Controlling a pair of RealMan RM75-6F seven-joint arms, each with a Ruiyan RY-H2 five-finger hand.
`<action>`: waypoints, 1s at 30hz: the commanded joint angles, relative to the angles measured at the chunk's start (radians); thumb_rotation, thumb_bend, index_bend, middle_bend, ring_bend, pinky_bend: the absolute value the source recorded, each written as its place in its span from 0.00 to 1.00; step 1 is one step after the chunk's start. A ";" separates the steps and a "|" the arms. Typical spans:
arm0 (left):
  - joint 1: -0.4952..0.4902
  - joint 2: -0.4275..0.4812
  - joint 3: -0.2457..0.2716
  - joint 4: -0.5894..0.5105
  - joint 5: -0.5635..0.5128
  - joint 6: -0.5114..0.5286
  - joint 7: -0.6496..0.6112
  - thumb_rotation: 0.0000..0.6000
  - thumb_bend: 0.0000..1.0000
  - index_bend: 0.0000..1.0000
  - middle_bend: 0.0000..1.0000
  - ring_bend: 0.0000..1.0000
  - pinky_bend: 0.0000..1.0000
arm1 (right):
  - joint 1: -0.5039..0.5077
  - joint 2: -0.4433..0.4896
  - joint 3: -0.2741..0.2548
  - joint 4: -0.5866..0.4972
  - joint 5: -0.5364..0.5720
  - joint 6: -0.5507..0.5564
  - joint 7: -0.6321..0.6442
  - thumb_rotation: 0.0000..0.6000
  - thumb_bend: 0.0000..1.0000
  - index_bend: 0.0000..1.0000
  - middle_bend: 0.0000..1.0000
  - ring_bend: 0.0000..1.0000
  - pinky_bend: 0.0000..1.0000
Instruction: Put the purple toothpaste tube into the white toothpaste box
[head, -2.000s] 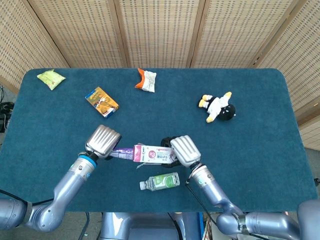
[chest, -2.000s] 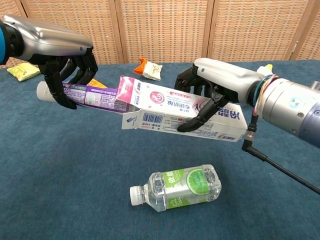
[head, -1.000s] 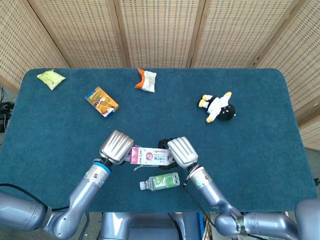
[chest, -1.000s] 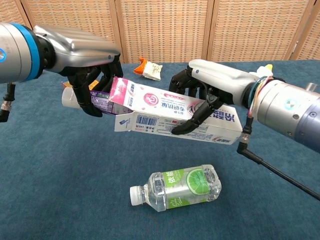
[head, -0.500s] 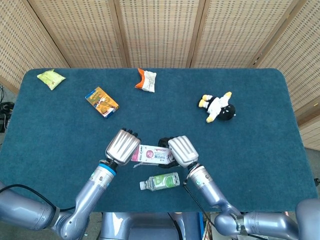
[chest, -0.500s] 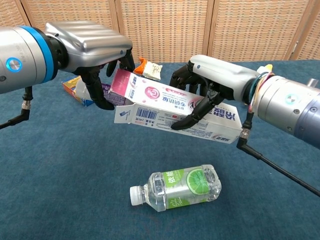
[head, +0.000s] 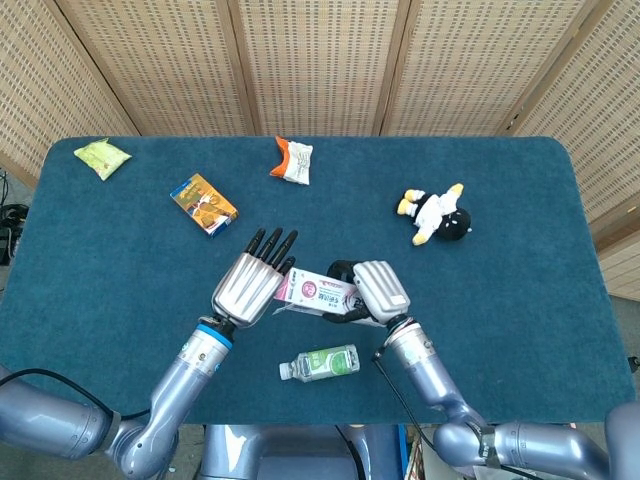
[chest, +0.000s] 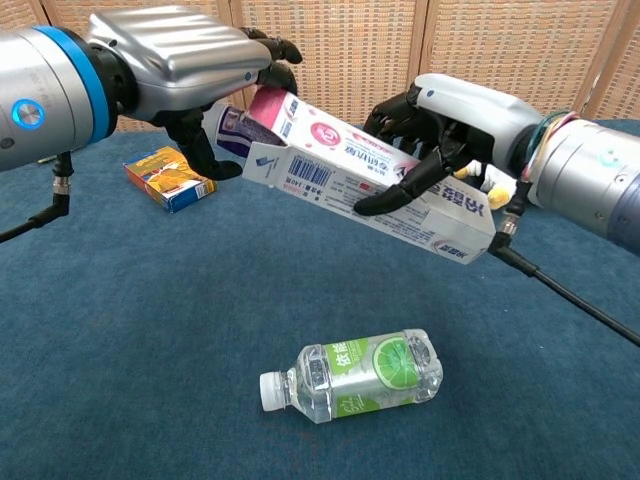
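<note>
A dark teal cloth-covered table (head: 520, 330) fills both views, backed by woven cane wall panels (head: 320, 60). Above its near half the robot's silver left hand (head: 250, 280) is raised with its dark fingers (head: 270, 243) stretched out and apart in the head view; in the chest view its palm sits against the open end of the box, just beside the protruding tube end, though whether it presses on the tube cannot be told. The silver right hand (chest: 450, 120) grips the long white toothpaste box with pink print (chest: 370, 175) by its far half, dark fingers wrapped around the carton, holding it clear of the table and tilted so its open flapped end points up toward the left hand. The purple toothpaste tube (chest: 237, 128) is mostly inside that box, only its end showing at the opening beneath the left palm. On the cloth near the front edge, below the box, a clear plastic bottle with a green lime label (chest: 350, 378) lies on its side. Further back lie a black and white plush penguin with yellow feet (head: 437, 216), an orange and blue snack box (head: 203, 204), an orange and white crumpled packet (head: 291, 160), and a yellow-green sachet (head: 101, 157) at the far left corner.
</note>
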 joint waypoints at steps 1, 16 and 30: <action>0.004 0.000 -0.005 0.001 0.012 0.005 0.004 1.00 0.32 0.17 0.00 0.00 0.05 | -0.018 0.009 0.023 -0.005 0.013 0.018 0.051 1.00 0.04 0.71 0.65 0.55 0.61; 0.047 0.065 -0.040 -0.035 0.089 0.002 -0.050 1.00 0.30 0.00 0.00 0.00 0.00 | -0.079 0.043 0.036 0.054 0.019 0.038 0.205 1.00 0.04 0.71 0.65 0.55 0.61; 0.164 0.147 0.014 -0.069 0.272 0.031 -0.191 1.00 0.30 0.00 0.00 0.00 0.00 | -0.165 0.082 0.029 0.121 -0.042 0.098 0.376 1.00 0.04 0.71 0.65 0.55 0.61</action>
